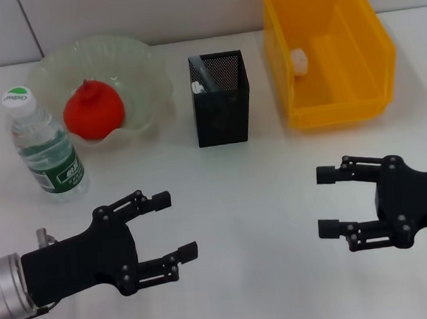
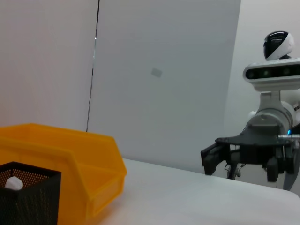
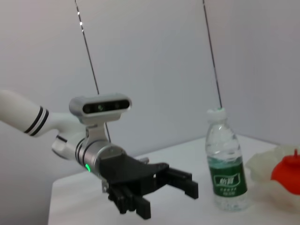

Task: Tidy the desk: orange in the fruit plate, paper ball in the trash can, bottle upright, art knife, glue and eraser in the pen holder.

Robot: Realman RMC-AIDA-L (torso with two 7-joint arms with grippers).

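The red-orange orange (image 1: 93, 111) lies in the pale-green fruit plate (image 1: 145, 69) at the back left; both show in the right wrist view, orange (image 3: 287, 171) in fruit plate (image 3: 262, 164). The bottle (image 1: 44, 145) stands upright left of the plate, bottle (image 3: 227, 161). A white paper ball (image 1: 299, 59) rests inside the yellow trash can (image 1: 333, 113). The black mesh pen holder (image 1: 220, 98) holds pale items; the art knife, glue and eraser cannot be told apart. My left gripper (image 1: 173, 225) and right gripper (image 1: 327, 201) hover open and empty over the near table.
The white table (image 1: 239, 202) ends at a wall behind the containers. The trash can (image 2: 70, 164) and pen holder (image 2: 28, 194) stand side by side in the left wrist view. Each wrist view shows the other arm's gripper (image 2: 243, 159), (image 3: 154, 187).
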